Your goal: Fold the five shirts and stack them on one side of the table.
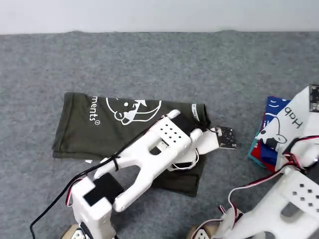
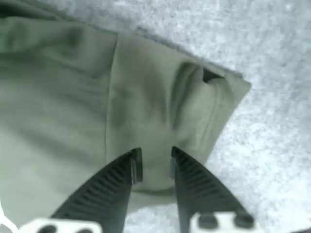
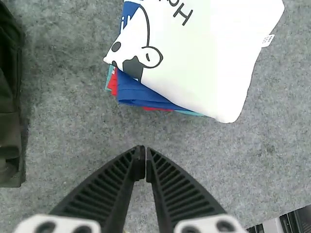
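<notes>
High view gives us the grey carpeted tabletop [image 1: 149, 59] with most of the job apparently behind us. The largest thing on it is the dark green shirt [image 1: 84, 134], lying flat in the middle of the tabletop, toward the near edge. Its sides are turned in to make a long rectangle and its white print faces up. We judge it only partly folded: it is much longer than the finished pieces and needs at least one more fold before it can join them.

At the right edge of the tabletop sits the stack [image 1: 271, 139] of folded shirts. A white shirt [image 3: 204, 53] lies on top, with a blue shirt [image 3: 141, 92] and a red one [image 3: 112, 82] under it. A thin teal edge below them may be a fourth, though the lower layers show only at their rims, so we cannot count them for certain. If that makes four, the green shirt is the last.

The left arm [image 1: 149, 149] reaches across the green shirt, and the left gripper [image 2: 153, 162] is down at the cloth near one end. Its fingers stand a narrow gap apart with nothing pinched between them. The right gripper [image 3: 145, 162] hangs over bare carpet between the green shirt and the stack, fingers closed together and empty.
</notes>
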Robot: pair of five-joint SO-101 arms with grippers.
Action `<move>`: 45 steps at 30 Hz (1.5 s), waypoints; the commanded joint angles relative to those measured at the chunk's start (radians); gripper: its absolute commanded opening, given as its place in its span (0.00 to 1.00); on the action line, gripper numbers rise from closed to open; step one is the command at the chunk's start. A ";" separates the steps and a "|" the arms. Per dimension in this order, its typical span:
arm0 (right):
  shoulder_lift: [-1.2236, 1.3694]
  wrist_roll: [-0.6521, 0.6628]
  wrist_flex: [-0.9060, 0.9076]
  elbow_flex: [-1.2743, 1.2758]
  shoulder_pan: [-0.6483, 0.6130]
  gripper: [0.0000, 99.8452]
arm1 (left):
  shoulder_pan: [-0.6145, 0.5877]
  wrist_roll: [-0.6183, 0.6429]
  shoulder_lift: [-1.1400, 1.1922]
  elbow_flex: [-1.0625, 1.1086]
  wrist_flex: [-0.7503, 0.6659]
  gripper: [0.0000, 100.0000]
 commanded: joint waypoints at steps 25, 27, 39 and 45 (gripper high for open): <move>-0.018 0.009 0.038 -0.046 0.012 0.01 | 0.141 0.086 -0.069 0.028 -0.068 0.10; -0.018 0.009 0.038 -0.046 0.010 0.01 | 0.121 0.083 -0.103 0.030 -0.035 0.10; -0.018 0.009 0.038 -0.046 0.008 0.01 | 0.117 0.078 -0.123 0.174 -0.025 0.21; -0.018 0.009 0.038 -0.035 0.010 0.01 | 0.075 0.080 -0.121 0.305 -0.203 0.21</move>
